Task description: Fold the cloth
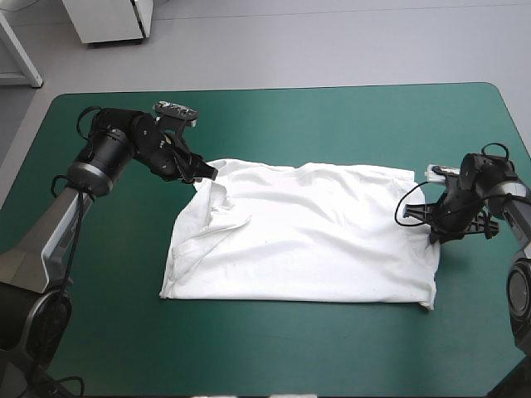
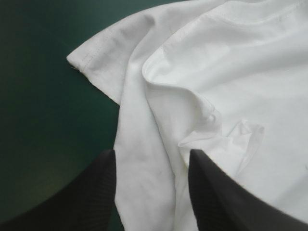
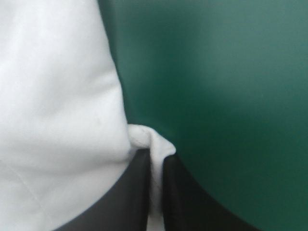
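Note:
The white T-shirt point(image 1: 307, 232) lies spread nearly flat on the middle of the table, with a rumpled fold near its left side. My left gripper point(image 1: 203, 174) is at the shirt's far left corner. In the left wrist view it point(image 2: 153, 154) is open, a strip of T-shirt point(image 2: 231, 72) lying between the black fingers point(image 2: 96, 192), and a sleeve hem lies ahead of it. My right gripper point(image 1: 433, 232) is low at the shirt's right edge. In the right wrist view it point(image 3: 155, 155) is shut on a thin pinch of the T-shirt point(image 3: 53, 96).
The teal-green cover point(image 1: 274, 348) shows on every side of the shirt, widest along the front and the far left. The table's right edge point(image 1: 518, 141) runs close behind the right arm.

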